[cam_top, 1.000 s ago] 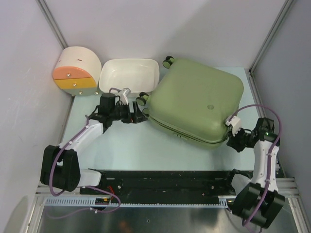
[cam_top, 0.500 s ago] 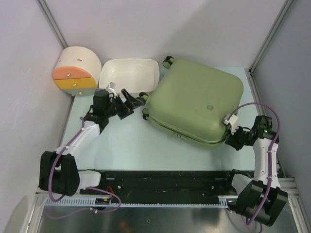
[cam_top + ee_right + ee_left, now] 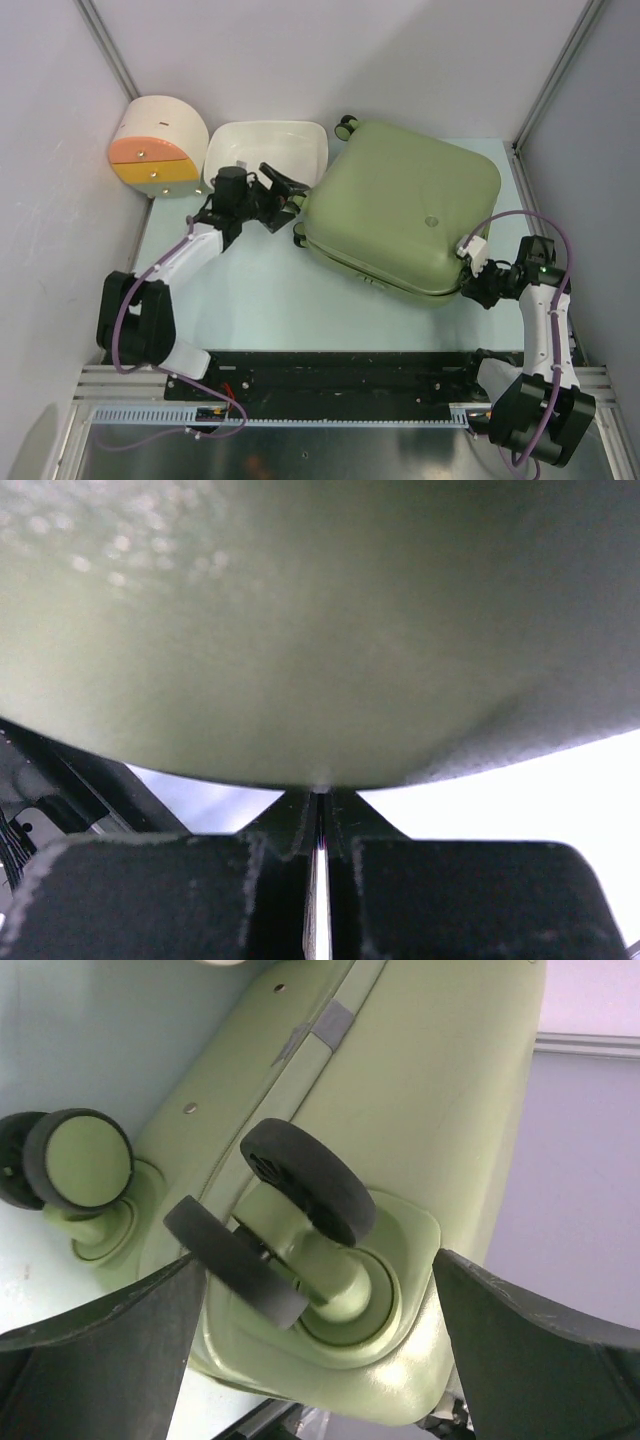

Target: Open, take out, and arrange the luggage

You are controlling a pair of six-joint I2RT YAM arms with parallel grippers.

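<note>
The olive-green luggage [image 3: 410, 215] lies flat and closed on the table, its black wheels toward the left and far side. My left gripper [image 3: 288, 197] is open at the suitcase's left corner. In the left wrist view [image 3: 320, 1355] its fingers [image 3: 100, 1360] stand wide on either side of a double caster wheel [image 3: 300, 1210] without touching it; a second wheel [image 3: 75, 1158] sits to the left. My right gripper [image 3: 470, 284] is shut, its tips [image 3: 320, 802] pressed against the rounded near right corner of the shell [image 3: 300, 630]. Nothing shows between its fingers.
A white rectangular tub [image 3: 265, 127] stands just behind my left gripper. A round cream drawer box with an orange front [image 3: 155, 145] stands at the far left. A black rail [image 3: 330, 370] runs along the near edge. Walls close in on both sides.
My left gripper has swung away from the table's near side toward the tub and now straddles the suitcase's corner wheel. My right gripper has barely shifted at the near right corner.
</note>
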